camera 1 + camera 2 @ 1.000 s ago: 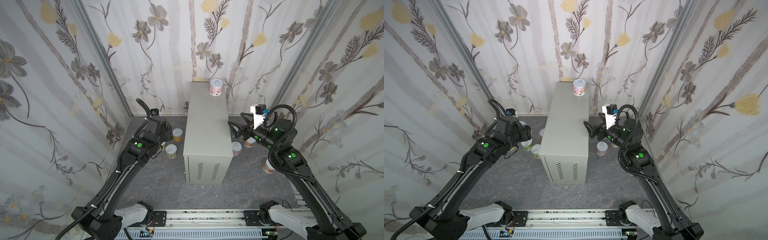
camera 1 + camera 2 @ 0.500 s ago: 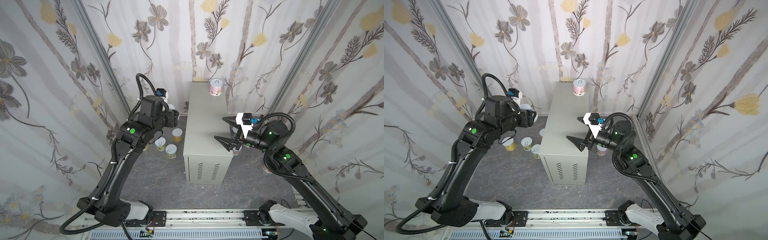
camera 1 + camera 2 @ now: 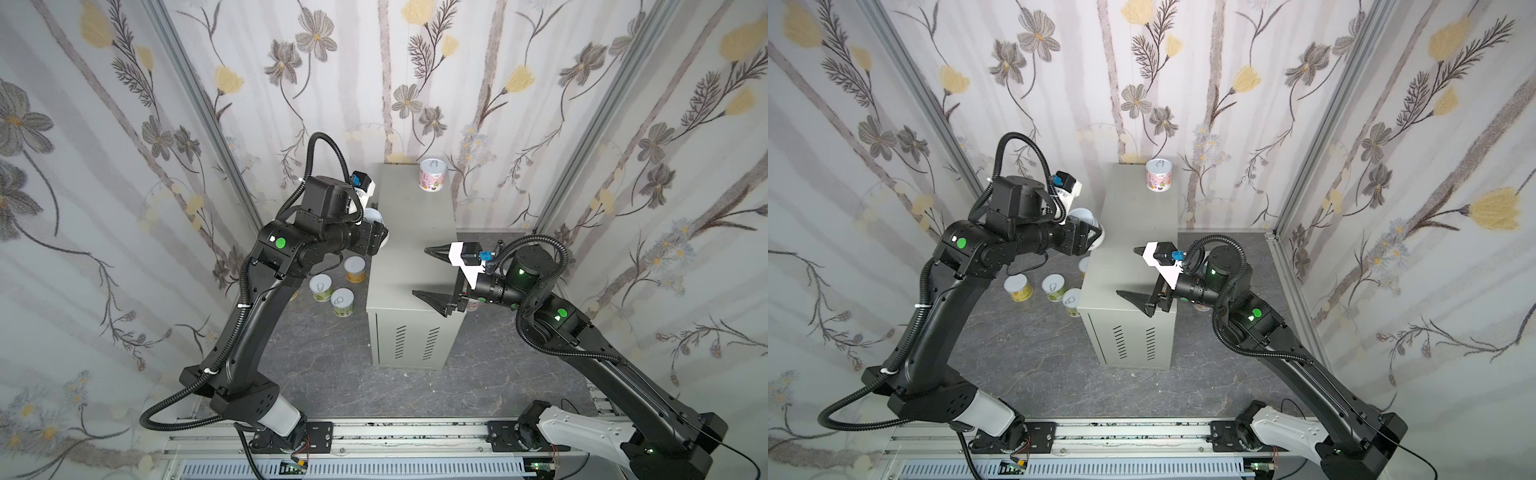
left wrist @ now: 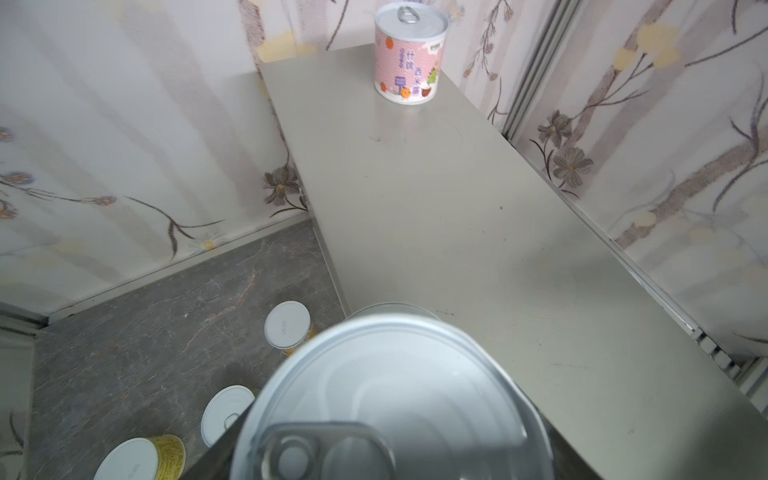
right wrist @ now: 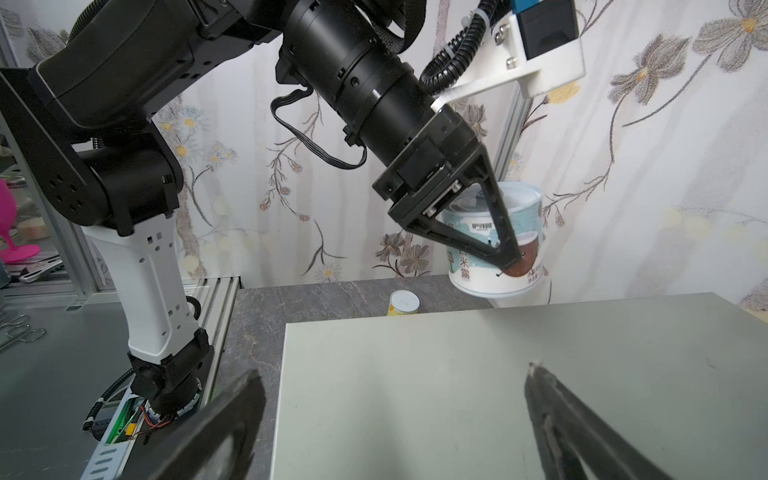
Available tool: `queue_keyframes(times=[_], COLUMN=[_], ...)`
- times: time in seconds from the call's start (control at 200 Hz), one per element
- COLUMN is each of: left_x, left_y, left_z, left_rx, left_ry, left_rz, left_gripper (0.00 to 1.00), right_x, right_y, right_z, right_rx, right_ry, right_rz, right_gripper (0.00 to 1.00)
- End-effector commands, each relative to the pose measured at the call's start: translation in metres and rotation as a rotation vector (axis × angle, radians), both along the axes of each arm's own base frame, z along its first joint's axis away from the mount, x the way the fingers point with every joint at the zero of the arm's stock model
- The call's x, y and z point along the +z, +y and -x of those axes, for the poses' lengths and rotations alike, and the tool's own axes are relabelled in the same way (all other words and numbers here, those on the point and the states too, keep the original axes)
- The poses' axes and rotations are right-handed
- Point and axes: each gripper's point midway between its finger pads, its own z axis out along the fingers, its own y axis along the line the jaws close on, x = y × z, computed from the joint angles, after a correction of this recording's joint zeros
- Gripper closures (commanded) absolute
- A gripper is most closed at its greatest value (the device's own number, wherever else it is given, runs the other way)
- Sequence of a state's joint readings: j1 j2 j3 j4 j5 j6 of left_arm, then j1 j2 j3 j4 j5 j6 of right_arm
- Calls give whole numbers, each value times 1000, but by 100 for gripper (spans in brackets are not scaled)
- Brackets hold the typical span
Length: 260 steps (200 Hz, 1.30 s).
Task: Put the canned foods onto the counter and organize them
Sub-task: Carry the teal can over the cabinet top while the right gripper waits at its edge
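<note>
The counter [image 3: 411, 232] [image 3: 1133, 208] is a pale grey cabinet in the middle of both top views. A pink can [image 3: 432, 175] [image 3: 1158, 175] [image 4: 409, 58] stands upright at its far right corner. My left gripper [image 3: 376, 235] [image 3: 1088, 237] [image 5: 505, 249] is shut on a pale blue can [image 5: 494, 249] [image 4: 395, 395], held upright in the air at the counter's left edge. The can's lid fills the lower middle of the left wrist view. My right gripper [image 3: 420, 271] [image 3: 1125, 271] [image 5: 395, 370] hangs wide open and empty over the counter's near half [image 5: 457, 374].
Several cans stand on the dark marbled floor left of the counter [image 3: 355, 269] [image 3: 321, 288] [image 3: 343, 302] [image 3: 1018, 286] [image 4: 287, 326]. One more can [image 3: 1200, 306] shows partly under my right wrist. Flowered walls close in on three sides, and a rail [image 3: 374, 436] runs along the front.
My left arm has risen from the floor cans to the counter's left edge with the pale blue can. My right gripper has swung from the counter's right side over its top and opened wider.
</note>
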<state>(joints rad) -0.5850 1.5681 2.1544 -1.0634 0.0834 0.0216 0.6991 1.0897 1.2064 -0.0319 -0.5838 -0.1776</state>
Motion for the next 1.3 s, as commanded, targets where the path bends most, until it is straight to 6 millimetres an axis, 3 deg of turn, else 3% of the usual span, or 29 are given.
queue_keyframes(times=[0.0, 0.215, 0.41, 0.734, 1.089, 1.294], left_x=[5, 3, -16, -26, -32, -23], left_y=[-18, -47, -62, -71, -75, -71], left_z=[5, 13, 13, 11, 5, 0], left_rx=[-81, -185, -221, -227, -215, -176], left_ry=[-24, -16, 22, 36, 39, -21], left_rz=[2, -10, -53, -75, -85, -65], left_gripper=[46, 46, 46, 39, 29, 22], right_x=[5, -3, -11, -28, -33, -36], right_y=[2, 5, 8, 11, 10, 8], right_z=[-3, -13, -23, -41, -45, -45], right_rx=[-8, -34, -68, -120, -140, -152], right_ry=[-40, -22, -8, 5, 11, 20], right_rz=[-3, 1, 5, 32, 37, 41], right_gripper=[3, 1, 1, 0, 0, 0])
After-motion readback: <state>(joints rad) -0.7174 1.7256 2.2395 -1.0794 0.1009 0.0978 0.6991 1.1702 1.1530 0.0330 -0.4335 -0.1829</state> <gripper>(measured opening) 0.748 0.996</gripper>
